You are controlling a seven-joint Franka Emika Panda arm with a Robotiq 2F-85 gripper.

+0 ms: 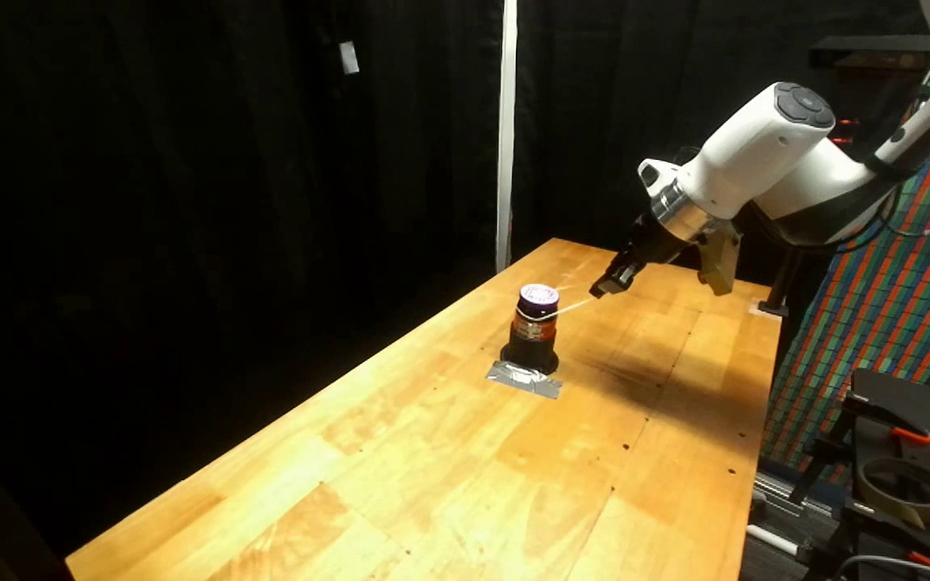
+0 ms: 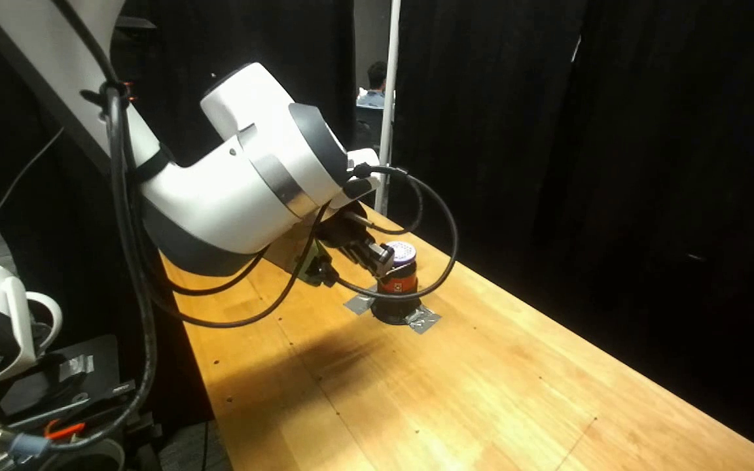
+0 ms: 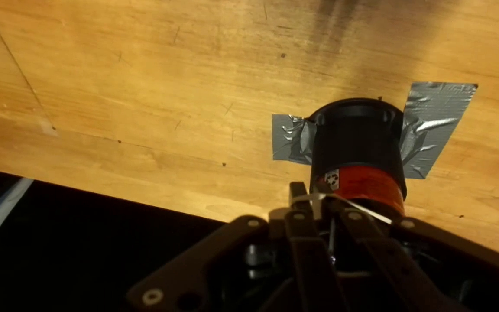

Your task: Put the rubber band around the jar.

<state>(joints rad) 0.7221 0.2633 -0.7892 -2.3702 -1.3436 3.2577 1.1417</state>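
White rubber band (image 1: 570, 308), stretched taut from up near the lid (image 1: 539, 295) of the jar (image 1: 534, 329) to the tips of the gripper (image 3: 313, 191), with fingers (image 3: 297, 189) drawn together and clenched on the near end. Looks like the middle of the wrapping step: hooked round the side facing the curtain (image 1: 231, 177), not yet let go to hug the whole jar. Calls next, most likely, for easing toward the jar to slacken the pull, then parting the fingers without flicking the loop off over the top. As for the jar: upright on the wooden worktop (image 1: 449, 460), lid skyward, nearer the curtain-side long edge than the opposite one and set in from the visible corners, with duct tape (image 1: 525, 379) at the base and long axis plumb to the wood. Lengthwise, for the stretched band: from the jar inward, pointing away from the curtain-side edge toward the opposite long edge; level or tilted, hard to tell.
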